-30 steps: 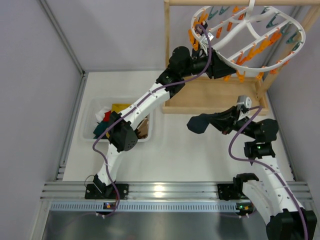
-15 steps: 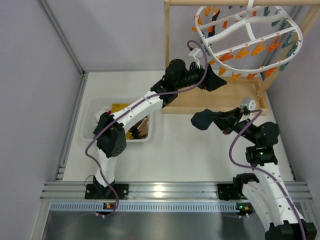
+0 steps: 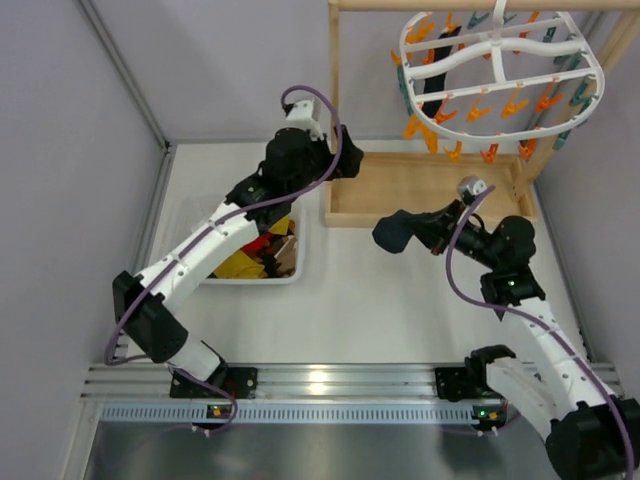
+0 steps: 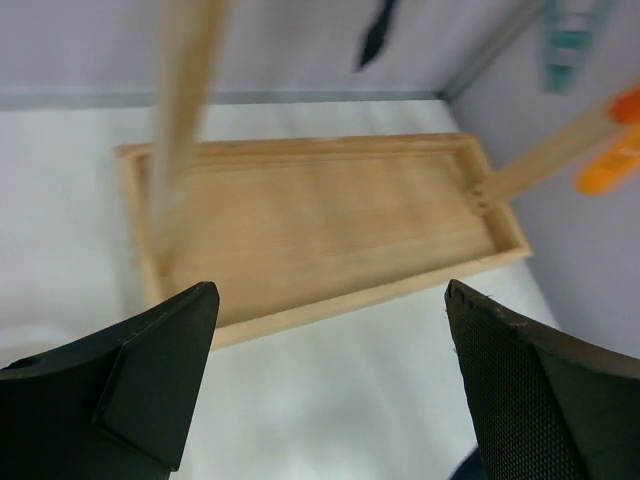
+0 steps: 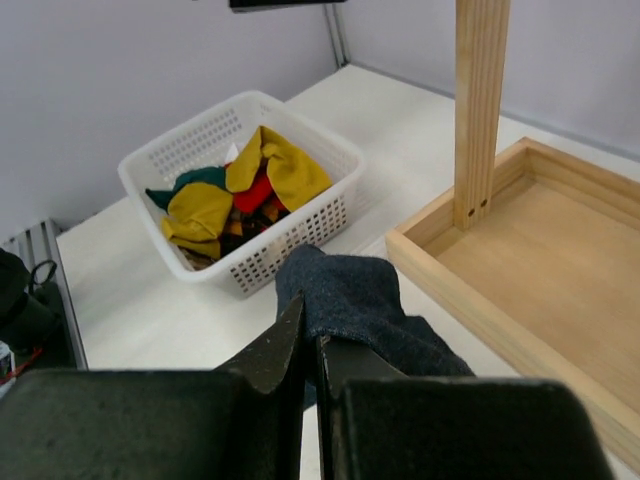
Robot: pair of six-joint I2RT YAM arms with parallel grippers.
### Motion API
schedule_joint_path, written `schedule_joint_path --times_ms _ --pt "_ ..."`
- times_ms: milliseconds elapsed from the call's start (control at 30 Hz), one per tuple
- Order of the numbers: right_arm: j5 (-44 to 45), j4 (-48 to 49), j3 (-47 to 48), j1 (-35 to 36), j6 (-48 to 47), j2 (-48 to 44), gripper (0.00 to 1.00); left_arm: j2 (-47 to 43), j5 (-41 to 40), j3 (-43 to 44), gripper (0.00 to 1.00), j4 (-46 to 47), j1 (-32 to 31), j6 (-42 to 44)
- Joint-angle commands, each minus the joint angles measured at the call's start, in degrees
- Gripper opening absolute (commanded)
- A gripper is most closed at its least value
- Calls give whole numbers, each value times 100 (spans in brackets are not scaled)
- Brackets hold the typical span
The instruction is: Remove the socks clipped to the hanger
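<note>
Top external view puts the basket (image 3: 250, 281) toward the left edge of the bench (image 3: 360, 300), the left arm (image 3: 205, 243) stretched across it. The left gripper (image 4: 330, 320) hangs spread wide and empty beside the post (image 3: 333, 60) at the left end of the wooden tray (image 3: 430, 190) in the far right corner. The right gripper (image 5: 306, 345) is pressed together on a dark navy sock (image 5: 350, 295), held in the air off the tray's near edge. Above hangs the hanger (image 3: 498, 35); a dark shape (image 3: 432, 100) at its left rim may be another sock. Risks: the pinched sock slips short of the basket; the right arm (image 3: 545, 335) strikes the left arm above it; the spread jaws knock the post and swing the hanger
</note>
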Motion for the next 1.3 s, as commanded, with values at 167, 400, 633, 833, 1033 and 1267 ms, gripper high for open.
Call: schedule_joint_path --times_ms 167,400,633,833,1033,1267 --pt "1745 89 1168 2023 -514 1388 0 -1308 -2567 -598 98 -2644 980 25" --pt "2326 363 2791 3473 -627 3775 0 -2117 -3342 -246 98 -4069 1570 369" --pt "2002 240 4964 4345 -602 6002 0 -2996 -4395 34 98 -4412 1737 939" --pt "2202 -410 6486 4811 -522 7261 65 -3146 -4266 -123 98 -4395 1738 896" --pt "2782 90 5030 4592 -461 6103 97 -2953 -3361 -396 98 -4316 1738 686" --pt "3283 617 2475 3793 -338 3978 99 -3058 -2386 -729 98 -3974 1738 843"
